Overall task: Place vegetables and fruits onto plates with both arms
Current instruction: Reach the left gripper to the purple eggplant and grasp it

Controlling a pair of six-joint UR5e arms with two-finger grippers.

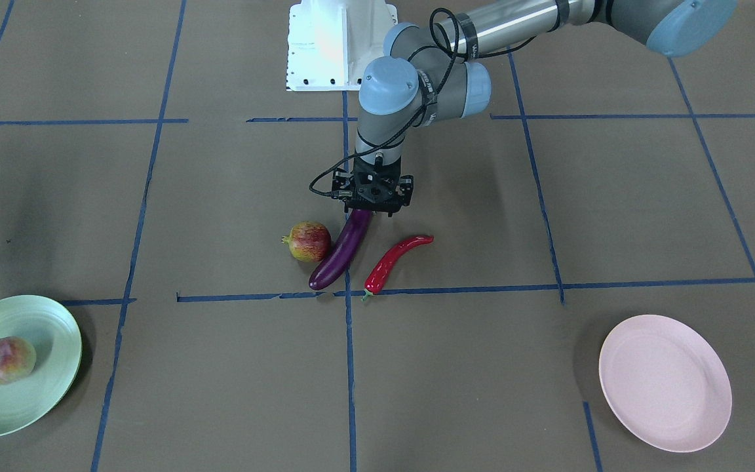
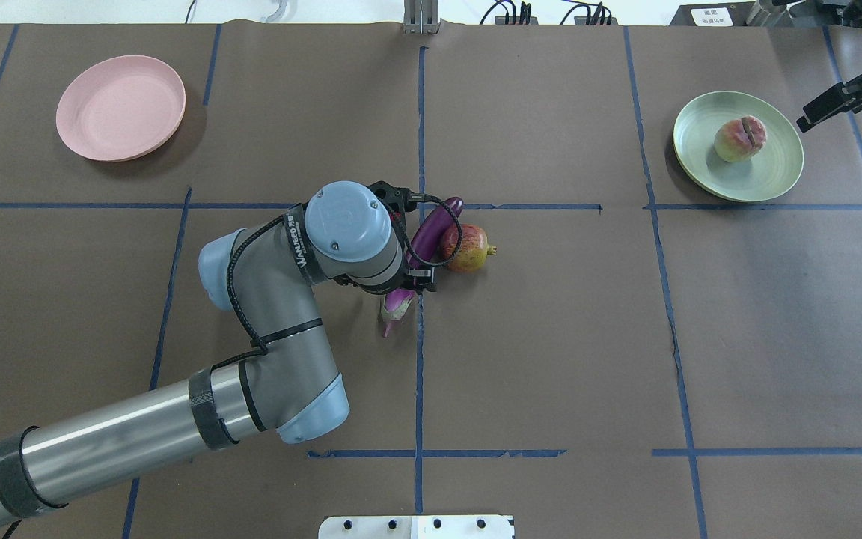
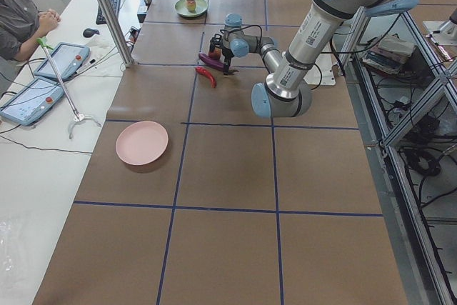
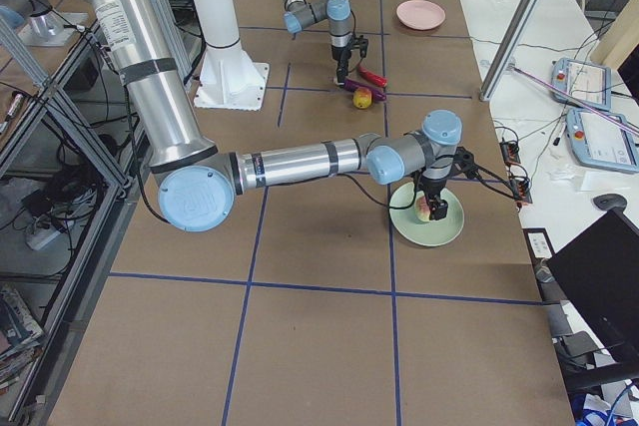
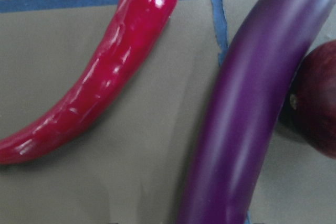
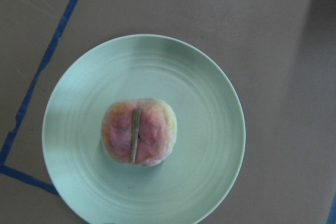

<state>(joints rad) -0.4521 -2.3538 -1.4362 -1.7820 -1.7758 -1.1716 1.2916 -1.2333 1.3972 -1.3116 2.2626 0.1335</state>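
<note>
Plates sit nearest the camera in the front-facing view. The pale green plate point(image 1: 56, 328) at lower left has the peach point(image 1: 4, 360) resting in it, and the pale pink plate point(image 1: 664, 383) at lower right has nothing on it. By that reading, one of four items is placed and three are left. Farther up, at mid-frame on the brown counter point(image 1: 482, 393), lie the round red-yellow fruit point(image 1: 310, 241), the purple eggplant point(image 1: 341, 252) touching its right side, and the red chili pepper point(image 1: 394, 261) just beside the eggplant but apart from it. Over the eggplant's upper end hangs the left gripper point(image 1: 371, 203), pointing straight down. No fingers show in its wrist view, so I cannot tell whether it touches the eggplant, but it is mostly open and closing. In the right-side view, the right gripper point(image 4: 431, 197) hangs above the peach on the green plate. It is wide open.
</note>
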